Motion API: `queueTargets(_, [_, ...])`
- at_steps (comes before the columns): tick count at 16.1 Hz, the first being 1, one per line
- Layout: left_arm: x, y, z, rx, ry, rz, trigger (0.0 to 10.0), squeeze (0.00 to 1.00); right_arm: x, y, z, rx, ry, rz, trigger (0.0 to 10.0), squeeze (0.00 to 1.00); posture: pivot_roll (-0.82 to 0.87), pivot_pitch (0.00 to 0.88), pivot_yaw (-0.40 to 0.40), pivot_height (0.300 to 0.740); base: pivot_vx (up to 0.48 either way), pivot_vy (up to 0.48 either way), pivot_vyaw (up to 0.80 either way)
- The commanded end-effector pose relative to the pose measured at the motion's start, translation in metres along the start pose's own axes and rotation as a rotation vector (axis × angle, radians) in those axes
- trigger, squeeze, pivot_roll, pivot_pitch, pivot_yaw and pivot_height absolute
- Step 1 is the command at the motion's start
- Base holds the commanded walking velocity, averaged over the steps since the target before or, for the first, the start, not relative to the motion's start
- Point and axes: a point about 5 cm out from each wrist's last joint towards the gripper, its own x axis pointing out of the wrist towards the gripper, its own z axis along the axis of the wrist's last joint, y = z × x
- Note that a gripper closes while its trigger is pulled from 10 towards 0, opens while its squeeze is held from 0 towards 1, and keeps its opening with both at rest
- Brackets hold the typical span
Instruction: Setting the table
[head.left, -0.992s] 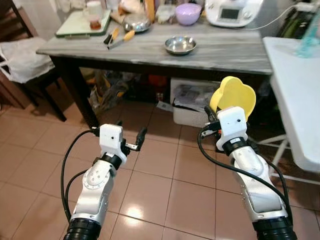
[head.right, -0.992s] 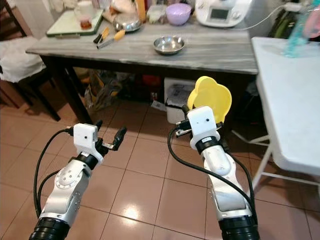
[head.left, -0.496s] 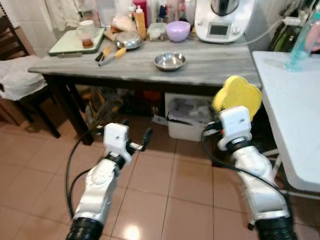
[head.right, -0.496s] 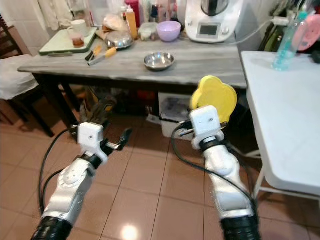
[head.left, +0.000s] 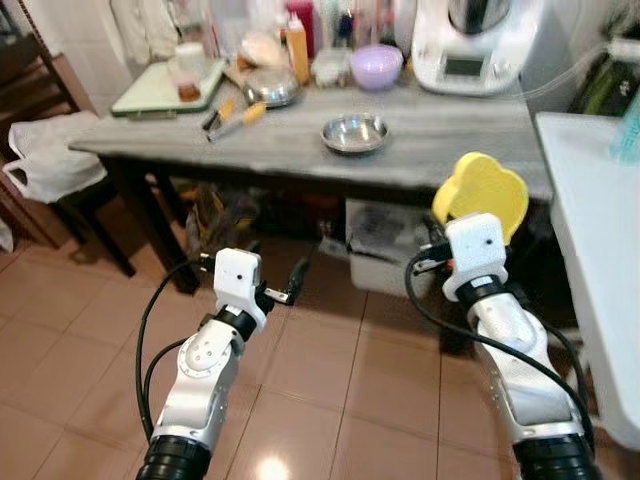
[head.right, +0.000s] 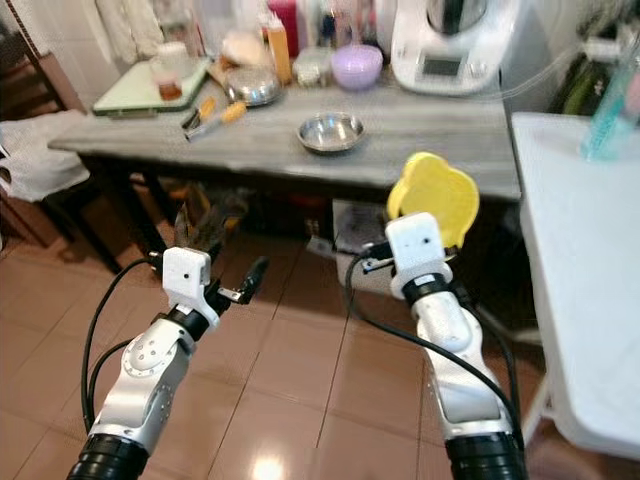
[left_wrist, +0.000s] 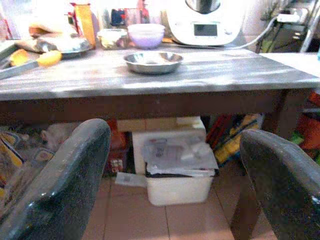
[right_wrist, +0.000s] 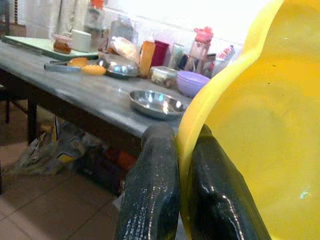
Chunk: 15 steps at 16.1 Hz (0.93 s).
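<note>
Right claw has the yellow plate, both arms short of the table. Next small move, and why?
Probably step forward toward the grey table, keeping the grip. The right claw is shut on the yellow plate, held upright over the floor tiles, short of the table edge. The left claw is open and idle. The tabletop looks bare to the right of the steel bowl, a likely spot.

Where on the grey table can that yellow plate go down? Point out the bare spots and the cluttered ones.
Free: the front strip of the grey table, and the stretch right of the steel bowl, in front of the white appliance. Crowded: the back edge, with the purple bowl, bottles, green tray and knives. The right gripper holds the yellow plate.
</note>
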Motion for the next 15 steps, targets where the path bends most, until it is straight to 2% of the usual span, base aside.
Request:
queueTargets(1, [-0.001,0.005,0.003,0.021,-0.003,0.007,10.0,0.0,0.003,0.005,0.009,0.0,-0.036,0.023,10.0,0.0,-0.05,0.051,0.061,0.74,0.337,0.0,0.0])
queueTargets(9, [0.003,-0.003,0.008,0.013,-0.021,-0.02,10.0,0.0,0.003,0.001,0.012,0.004,-0.037,0.009,10.0,0.0,-0.06,0.049,0.059,0.74,0.359,0.0,0.0])
queueTargets(11, [0.003,-0.004,0.007,0.012,-0.016,-0.025,10.0,0.0,0.003,0.001,0.012,0.016,-0.03,0.009,10.0,0.0,-0.07,0.047,0.059,0.74,0.345,0.0,-0.48])
queueTargets(15, [0.004,-0.005,0.007,0.012,-0.014,-0.028,10.0,0.0,0.002,0.0,0.013,0.009,-0.038,0.009,10.0,0.0,-0.07,0.046,0.059,0.74,0.344,0.0,0.0])
